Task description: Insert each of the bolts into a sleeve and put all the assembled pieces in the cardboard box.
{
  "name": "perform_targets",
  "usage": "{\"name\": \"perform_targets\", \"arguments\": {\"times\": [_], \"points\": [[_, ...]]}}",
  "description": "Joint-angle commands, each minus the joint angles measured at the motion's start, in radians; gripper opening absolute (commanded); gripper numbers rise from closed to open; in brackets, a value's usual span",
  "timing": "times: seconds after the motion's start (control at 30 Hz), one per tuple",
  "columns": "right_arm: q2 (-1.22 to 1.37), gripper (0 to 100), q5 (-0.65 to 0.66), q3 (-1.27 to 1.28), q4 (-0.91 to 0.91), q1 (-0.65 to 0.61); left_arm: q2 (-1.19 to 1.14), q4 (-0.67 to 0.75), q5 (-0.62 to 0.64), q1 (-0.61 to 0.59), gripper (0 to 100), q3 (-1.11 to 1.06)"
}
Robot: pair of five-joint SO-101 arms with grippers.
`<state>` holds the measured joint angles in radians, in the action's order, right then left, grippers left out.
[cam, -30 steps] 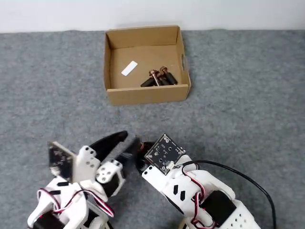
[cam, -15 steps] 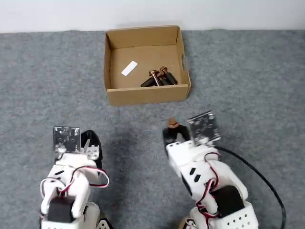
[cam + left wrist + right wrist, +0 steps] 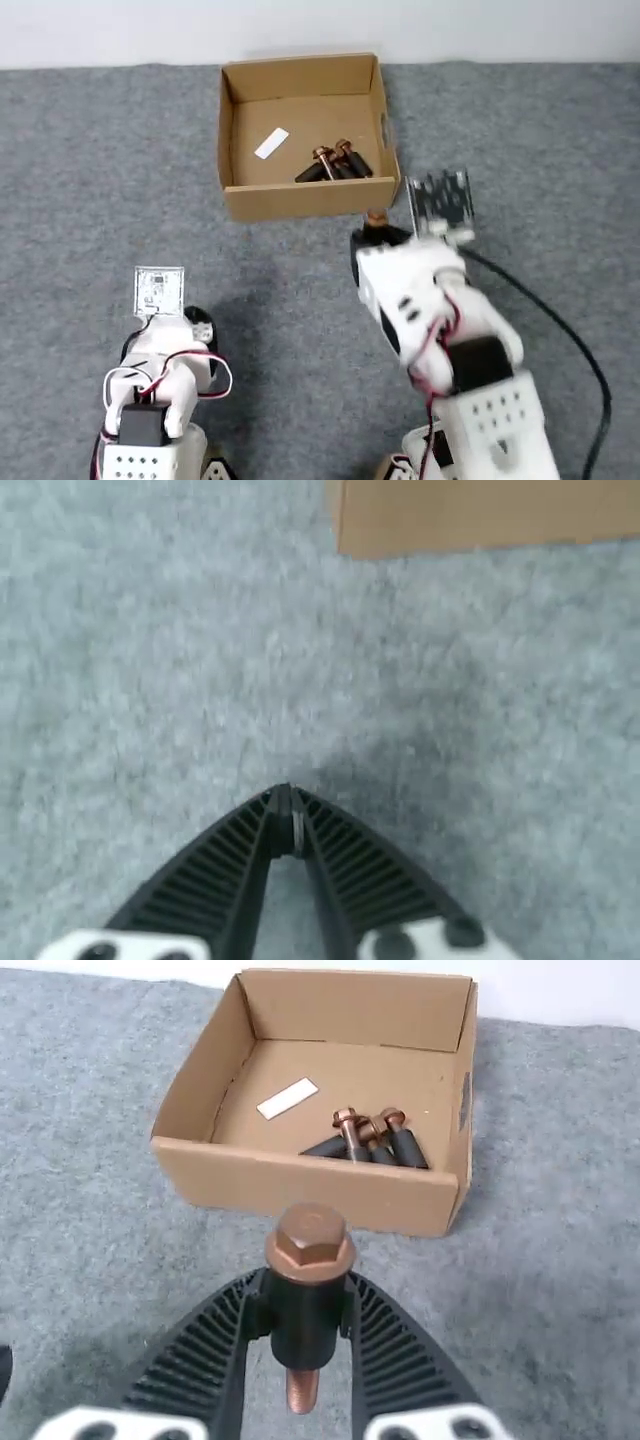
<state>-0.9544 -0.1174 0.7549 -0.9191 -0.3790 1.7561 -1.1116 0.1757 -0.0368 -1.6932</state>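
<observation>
My right gripper (image 3: 305, 1335) is shut on an assembled piece (image 3: 305, 1290): a copper bolt with a hex head run through a black sleeve, held upright. It hangs over the carpet just short of the cardboard box's (image 3: 300, 1185) near wall. From above, the bolt head (image 3: 377, 218) shows at the box's (image 3: 305, 200) front right corner. Several assembled pieces (image 3: 335, 163) and a white slip (image 3: 271, 143) lie inside the box (image 3: 365, 1140). My left gripper (image 3: 285, 810) is shut with nothing in it, low over the carpet. Its arm (image 3: 160, 370) sits pulled back at the front left.
Grey carpet (image 3: 520, 160) covers the table, with open room left and right of the box. A black cable (image 3: 570, 340) trails from the right arm. A white wall runs along the far edge.
The arms parted. My right gripper carried the assembled piece forward and rightward toward the box's front right corner. The left arm drew back to the front left and now stands shut.
</observation>
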Motion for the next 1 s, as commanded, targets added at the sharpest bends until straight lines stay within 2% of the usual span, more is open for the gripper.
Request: {"name": "perform_targets", "arguments": {"times": [0.0,0.13,0.27,0.53,0.7,0.97], "points": [[0.206,0.8,-0.006,-0.219,0.09,0.039,0.008,-0.054,-0.002,-0.003,0,0.007],[0.441,0.8,-0.003,-0.387,0.214,0.077,0.008,-0.063,-0.002,-0.006,1,0.007],[0.668,0.8,0.005,-0.572,0.265,0.082,0.008,-0.066,0.003,-0.008,1,0.007],[1.084,0.8,0.166,-0.85,0.401,0.082,0.008,-0.06,0.003,-0.003,1,0.007],[1.303,0.8,0.256,-0.959,0.429,0.084,0.008,-0.06,0.003,-0.003,1,0.007],[1.5,0.8,0.267,-1.053,0.424,0.082,0.008,-0.06,0.003,-0.003,1,0.007]]}}
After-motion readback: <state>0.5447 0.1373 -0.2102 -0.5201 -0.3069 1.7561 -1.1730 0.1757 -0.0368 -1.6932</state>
